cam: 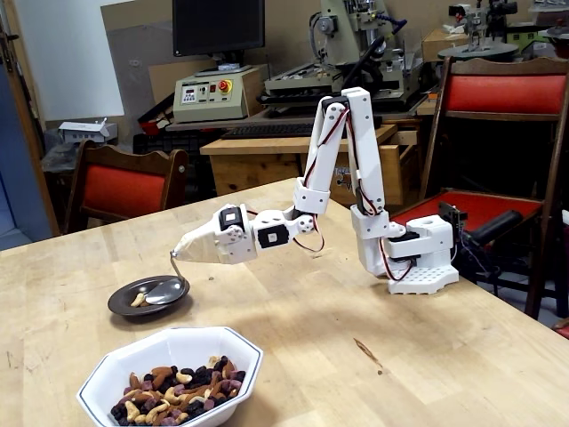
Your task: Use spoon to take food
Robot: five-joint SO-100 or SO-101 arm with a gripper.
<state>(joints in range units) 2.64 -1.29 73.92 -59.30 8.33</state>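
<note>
My white gripper (185, 250) reaches left over the wooden table and is shut on the taped top of the spoon (169, 286). The spoon's thin handle hangs down from it, and the shiny bowl rests low inside the small dark plate (124, 307). A tan nut (138, 300) lies on that plate beside the spoon. The food (173, 391), a mix of tan nuts and dark bits, fills a white octagonal bowl (233, 342) at the table's front edge, well in front of the gripper.
The arm's white base (418, 262) stands on the table at the right. Red-cushioned wooden chairs (120, 187) stand behind the table, with machines and a monitor beyond. A dark knot (366, 351) marks the wood.
</note>
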